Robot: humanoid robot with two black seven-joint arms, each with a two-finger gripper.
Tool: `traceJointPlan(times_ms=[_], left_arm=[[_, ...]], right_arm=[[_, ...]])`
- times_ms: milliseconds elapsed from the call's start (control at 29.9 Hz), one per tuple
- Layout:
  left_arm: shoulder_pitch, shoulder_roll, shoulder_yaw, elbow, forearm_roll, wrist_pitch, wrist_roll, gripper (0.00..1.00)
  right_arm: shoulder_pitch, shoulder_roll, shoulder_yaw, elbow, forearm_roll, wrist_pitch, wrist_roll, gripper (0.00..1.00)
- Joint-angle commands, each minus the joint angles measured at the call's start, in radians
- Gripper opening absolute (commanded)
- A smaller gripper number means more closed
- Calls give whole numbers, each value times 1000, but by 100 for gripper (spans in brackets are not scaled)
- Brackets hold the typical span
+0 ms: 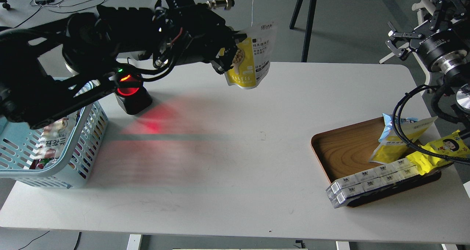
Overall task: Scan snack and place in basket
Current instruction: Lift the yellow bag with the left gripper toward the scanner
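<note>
The snack [253, 53], a white-and-yellow pouch picturing pale beans, hangs in the air above the table's back edge. My left gripper [230, 55] is shut on its left edge and holds it upright, well above the table. The light blue basket [79, 162] stands at the table's left edge, under my left arm, with packets inside. My right gripper [398, 43] is at the far right, off the table and raised, with its fingers apart and empty.
A black scanner [129, 92] with a glowing red window stands right of the basket and casts red light on the table. A wooden tray [334, 149] at the right holds a yellow cartoon-face packet [442, 149], another pouch [394, 143] and clear-wrapped boxes [367, 180].
</note>
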Motion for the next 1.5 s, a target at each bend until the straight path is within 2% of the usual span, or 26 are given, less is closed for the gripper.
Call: traceJointPlan(times_ms=[0, 134, 301, 669, 736, 936, 1003, 1103, 1471], left_arm=[[-27, 42, -85, 1, 0, 0, -5, 0], [-39, 119, -130, 1, 0, 0, -9, 0], [-25, 213, -119, 1, -20, 0, -22, 0], [111, 293, -130, 0, -57, 0, -8, 0], [118, 293, -133, 0, -129, 0, 32, 0], [163, 300, -133, 12, -419, 0, 245, 0], [188, 306, -133, 13, -492, 0, 284, 0], [217, 329, -133, 15, -562, 0, 310, 0], [341, 372, -131, 13, -634, 0, 310, 0]], right_arm=[[2, 0, 0, 0, 0, 0, 0, 99], [2, 0, 0, 1, 0, 0, 0, 99], [2, 2, 0, 5, 0, 0, 0, 99], [11, 14, -5, 3, 0, 0, -2, 99], [11, 14, -6, 3, 0, 0, -2, 99], [11, 14, -11, 3, -2, 0, -2, 99], [11, 14, -12, 3, -2, 0, -2, 99], [10, 14, -14, 3, -2, 0, -2, 99], [10, 14, -14, 5, 0, 0, -3, 99]])
